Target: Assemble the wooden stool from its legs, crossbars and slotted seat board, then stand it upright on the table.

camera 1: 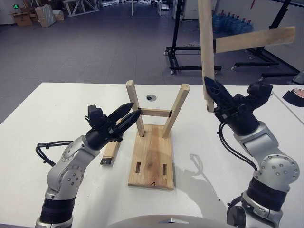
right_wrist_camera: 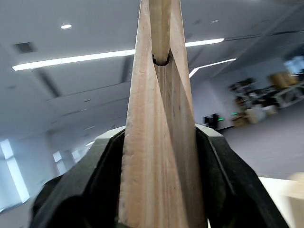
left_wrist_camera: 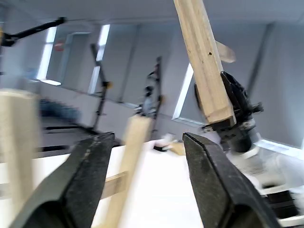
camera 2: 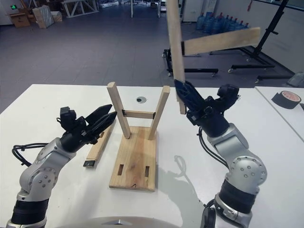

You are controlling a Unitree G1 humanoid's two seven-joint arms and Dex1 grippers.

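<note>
The slotted seat board (camera 1: pixel 152 161) lies flat in the middle of the table. Two legs (camera 1: pixel 135 107) (camera 1: pixel 176 110) stand in its far slots, joined by a short crossbar (camera 1: pixel 156 113). My left gripper (camera 1: pixel 129 113) is open, its tips beside the left leg where the crossbar meets it, holding nothing. A loose wooden piece (camera 1: pixel 110 152) lies on the table left of the board. My right gripper (camera 1: pixel 210 94) is shut on the lower end of a second leg (camera 1: pixel 206 47), raised high right of the board, with a crossbar (camera 1: pixel 254 39) sticking out sideways from it.
A black tape roll (camera 1: pixel 294 97) lies at the table's right edge. There is a small round hole (camera 1: pixel 151 98) in the tabletop behind the stool. A black cable (camera 1: pixel 47 149) loops beside my left arm. Black metal frames (camera 1: pixel 190 52) stand on the floor beyond.
</note>
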